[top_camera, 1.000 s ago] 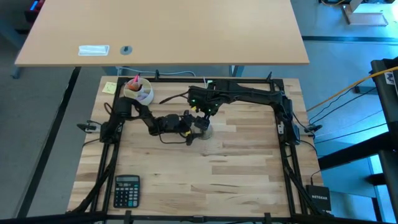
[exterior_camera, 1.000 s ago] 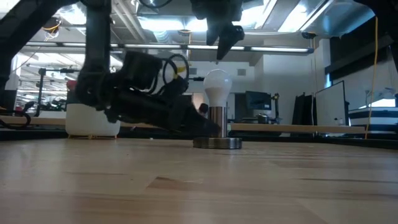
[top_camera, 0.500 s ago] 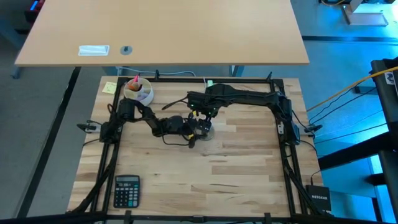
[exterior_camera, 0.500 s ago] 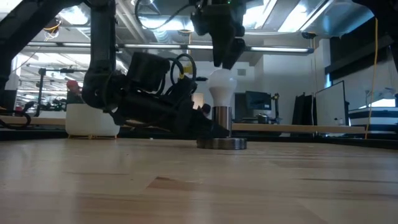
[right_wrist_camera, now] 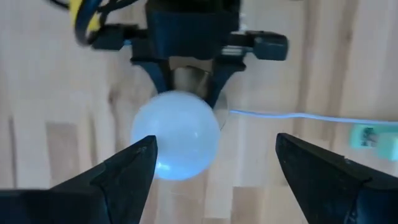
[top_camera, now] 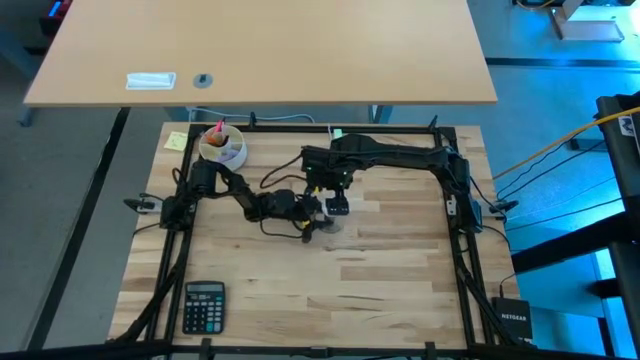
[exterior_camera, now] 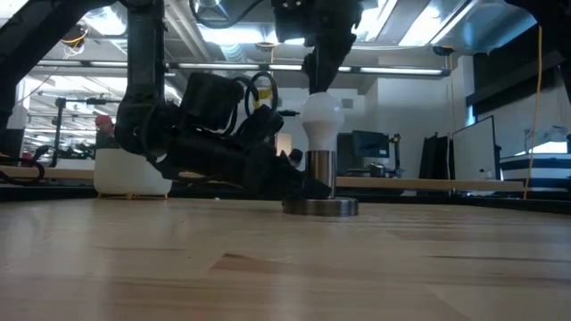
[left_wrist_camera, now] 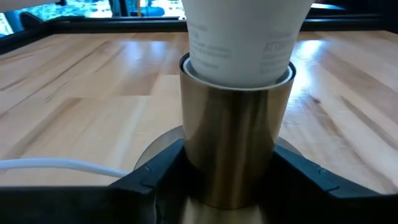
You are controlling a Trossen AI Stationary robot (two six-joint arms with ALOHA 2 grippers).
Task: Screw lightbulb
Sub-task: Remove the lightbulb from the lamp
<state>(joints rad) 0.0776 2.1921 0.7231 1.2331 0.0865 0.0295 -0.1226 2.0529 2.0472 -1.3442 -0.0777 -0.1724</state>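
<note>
Lightbulb (exterior_camera: 321, 119) smooth, pear-shaped, in brassy socket (left_wrist_camera: 235, 137); left gripper (left_wrist_camera: 227, 183) fingers clamp socket; right gripper (right_wrist_camera: 214, 168) fingers spread, empty.

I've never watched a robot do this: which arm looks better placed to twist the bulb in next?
Probably the right. Its tool hangs open directly above the lightbulb, ready to close on it and turn. The left tool is low on the table, clamped on the metal socket, so it seems busy steadying that.
</note>
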